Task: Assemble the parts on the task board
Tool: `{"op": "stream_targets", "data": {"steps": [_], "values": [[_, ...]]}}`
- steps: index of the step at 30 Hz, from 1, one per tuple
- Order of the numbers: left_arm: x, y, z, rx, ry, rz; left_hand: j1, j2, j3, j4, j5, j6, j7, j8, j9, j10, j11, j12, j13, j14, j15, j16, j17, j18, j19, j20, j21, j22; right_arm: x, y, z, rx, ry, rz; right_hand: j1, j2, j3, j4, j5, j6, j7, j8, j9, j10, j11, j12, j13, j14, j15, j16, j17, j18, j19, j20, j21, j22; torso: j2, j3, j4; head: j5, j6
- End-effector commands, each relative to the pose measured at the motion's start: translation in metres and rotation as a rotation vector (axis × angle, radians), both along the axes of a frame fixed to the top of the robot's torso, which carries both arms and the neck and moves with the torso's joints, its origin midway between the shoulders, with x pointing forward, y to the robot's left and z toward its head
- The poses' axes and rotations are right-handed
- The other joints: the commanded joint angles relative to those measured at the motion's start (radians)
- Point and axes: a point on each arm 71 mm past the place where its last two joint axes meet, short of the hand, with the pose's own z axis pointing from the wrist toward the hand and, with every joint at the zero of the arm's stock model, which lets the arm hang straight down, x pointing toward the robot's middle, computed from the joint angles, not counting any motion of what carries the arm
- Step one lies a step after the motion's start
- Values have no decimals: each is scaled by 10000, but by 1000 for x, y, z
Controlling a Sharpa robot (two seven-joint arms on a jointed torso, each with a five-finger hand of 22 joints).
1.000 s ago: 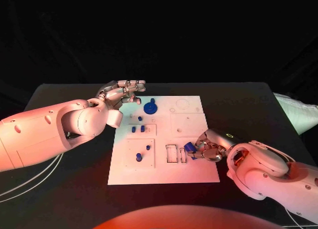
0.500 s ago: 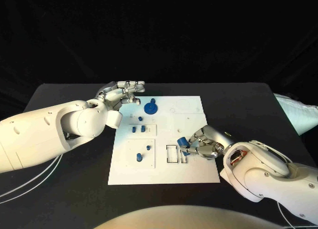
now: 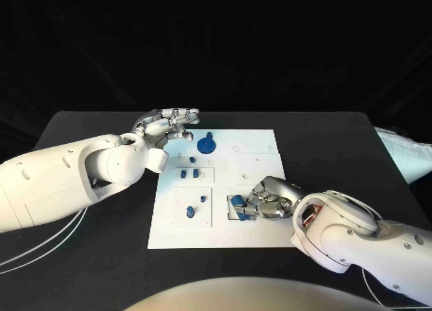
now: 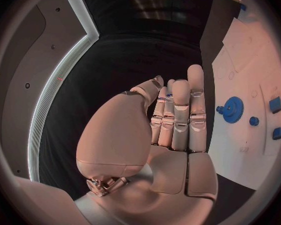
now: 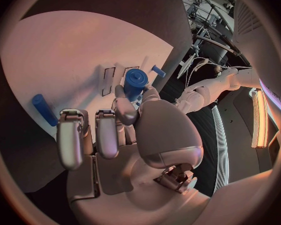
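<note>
Your right hand is down over the task board, fingers curled in and pinching a blue cylinder between thumb and a fingertip. From the right wrist view, that cylinder stands up just past the fingertips, with two dark-outlined rectangular slots in the board right beyond it. A small blue peg lies a little farther on, and a longer blue rod rests on the board off to the side of your outer fingers.

Your left hand sits at the board's far corner, holding nothing. Its fingers are partly curled and slightly apart, thumb reaching across opposite them. Beside those fingers you've got the blue gear on the board, with a few small blue parts just beyond it, none of them touching the hand.

In the head view, the gear lies near your left fingertips, well apart from the right hand.
</note>
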Motion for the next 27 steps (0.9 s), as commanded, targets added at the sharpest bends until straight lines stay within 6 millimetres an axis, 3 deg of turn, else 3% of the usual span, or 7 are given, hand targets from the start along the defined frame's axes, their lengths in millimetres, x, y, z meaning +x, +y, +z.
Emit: {"op": "stream_targets", "data": {"steps": [1,5,8,11,16,19,27], "values": [[-1,-3,1,-103,-84,-189,-1,93,-14,-22,36,-20,51,47,-10,-72,1,20,13,-69,-25,3,-9,101,-55,-1,-38,-15,0,2,-2,-298,105,246,-102,53,-83,-6,-68,52,-47,57,19,-33,-60,-62,3,620,-33,-61,355,-100,-35,-69,-29,986,-2,-3,-4,3,5],[-1,-3,1,-103,-81,-195,-1,93,-14,-22,36,-20,51,47,-10,-72,1,20,13,-69,-25,3,-9,101,-55,-1,-38,-15,1,2,-2,-325,-25,224,-236,59,-268,-15,-474,66,-62,85,83,-42,-73,-153,-10,612,-49,-97,312,-90,-61,-84,-56,947,-1,2,8,-15,16],[-1,-4,1,-100,-75,-195,-25,91,-30,-14,35,-32,55,43,-14,-89,4,31,16,-72,-21,9,-12,100,-56,1,-41,-18,2,2,-2,-343,-196,160,-682,-30,-704,-16,-2010,0,-52,77,154,-135,-53,-472,-162,581,-47,-208,169,-65,-134,-91,-128,841,-12,-3,18,-29,22],[-1,-4,1,-93,-67,-191,-31,89,-35,-14,36,-44,58,38,-17,-99,7,34,16,-71,-19,13,-10,100,-57,2,-42,-19,3,1,-2,-404,-336,124,-1023,-270,-995,3,-2903,-168,13,2,159,-384,-7,-1120,-576,523,-5,-387,-73,-19,-264,-68,-250,654,-10,-4,32,-41,30],[-1,-4,1,-72,-52,-165,-66,83,-68,-17,40,-190,99,-24,-48,-181,37,68,23,-79,0,33,-29,97,-58,15,-52,-30,5,1,-2,-565,-594,165,-1545,-720,-1025,13,-2957,-272,52,-35,187,-666,28,-1909,-1083,484,25,-531,-235,18,-368,-38,-362,501,-3,2,36,-57,39],[-1,-3,1,-69,-48,-164,-69,83,-71,-18,41,-204,103,-29,-50,-191,40,72,24,-80,3,36,-31,97,-58,17,-53,-31,5,2,-1,-631,-698,219,-1508,-717,-931,-3,-2946,-267,49,-28,198,-676,34,-1973,-1122,488,26,-534,-231,19,-368,-33,-367,497,0,6,36,-68,45],[-1,-3,1,-68,-39,-170,-70,84,-72,-18,41,-211,106,-31,-51,-197,42,73,24,-82,5,36,-34,96,-58,18,-54,-32,3,4,-1,-935,-795,557,887,-453,-167,-956,-2199,-147,3,87,327,-559,-25,-2040,-1126,525,-15,-538,-183,7,-315,-49,-355,550,7,0,52,-105,44]]}}
